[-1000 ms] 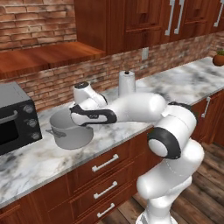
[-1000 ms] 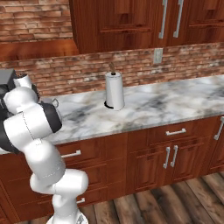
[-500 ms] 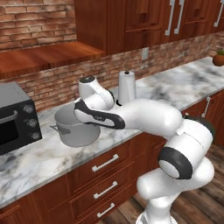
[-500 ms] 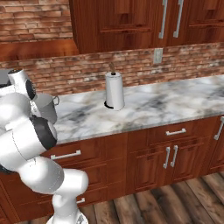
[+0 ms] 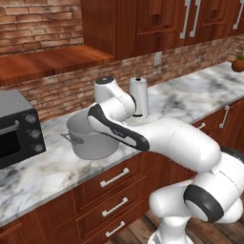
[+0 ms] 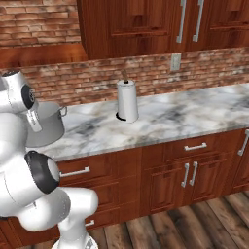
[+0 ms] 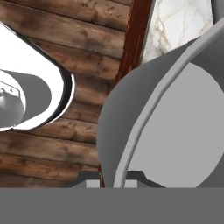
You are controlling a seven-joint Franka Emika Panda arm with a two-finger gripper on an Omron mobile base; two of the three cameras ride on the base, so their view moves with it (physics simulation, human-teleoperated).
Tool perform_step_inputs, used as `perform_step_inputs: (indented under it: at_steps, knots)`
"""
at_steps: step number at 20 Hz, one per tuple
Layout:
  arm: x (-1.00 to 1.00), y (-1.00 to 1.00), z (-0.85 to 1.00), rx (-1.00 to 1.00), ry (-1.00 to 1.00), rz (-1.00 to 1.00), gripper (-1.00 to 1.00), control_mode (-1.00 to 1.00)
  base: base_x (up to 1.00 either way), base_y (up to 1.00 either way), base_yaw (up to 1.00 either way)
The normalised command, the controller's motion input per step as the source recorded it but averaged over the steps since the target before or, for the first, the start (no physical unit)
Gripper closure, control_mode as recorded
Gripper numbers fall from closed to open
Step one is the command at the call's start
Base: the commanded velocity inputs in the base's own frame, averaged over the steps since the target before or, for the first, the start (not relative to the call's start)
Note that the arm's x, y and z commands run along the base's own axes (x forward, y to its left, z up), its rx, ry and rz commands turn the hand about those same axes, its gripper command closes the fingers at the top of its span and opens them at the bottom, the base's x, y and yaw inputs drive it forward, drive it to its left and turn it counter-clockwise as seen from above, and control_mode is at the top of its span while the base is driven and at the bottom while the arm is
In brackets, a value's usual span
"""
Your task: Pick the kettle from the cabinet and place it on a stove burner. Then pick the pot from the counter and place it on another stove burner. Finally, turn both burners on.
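Left base view: the pot [image 5: 91, 138] is held just above the marble bench [image 5: 190, 102], between the toaster oven [image 5: 16, 126] and the paper-towel roll [image 5: 139, 96]. The arm reaches over its right rim, and the arm's body hides the jaws. Compared with half a second ago, the arm has swung further forward and the pot is slightly more to the right.

Right base view: the pot [image 6: 46, 124] hangs above the bench [image 6: 160, 116] behind the arm's upper link, left of the roll [image 6: 127, 100].

Hand view: the pot's rim [image 7: 148, 118] runs straight between the jaws [image 7: 111, 183], one finger inside, one outside. Whether they are clenched on it I cannot tell.
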Motion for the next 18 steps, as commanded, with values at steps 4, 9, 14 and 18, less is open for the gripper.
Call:
perform_step_inputs:
  at_steps: [4, 9, 14, 18]
  knots:
    - [-0.54, -0.34, 0.34, 0.00, 0.00, -0.07, 1.00, -1.00, 0.00, 0.00, 0.00]
    - [-0.52, -0.34, 0.33, 0.00, 0.00, -0.07, 1.00, -1.00, 0.00, 0.00, 0.00]
    - [-0.54, -0.32, 0.28, 0.00, 0.00, -0.06, 1.00, -1.00, 0.00, 0.00, 0.00]
    - [-0.51, -0.30, 0.33, 0.00, 0.00, -0.05, 1.00, -1.00, 0.00, 0.00, 0.00]
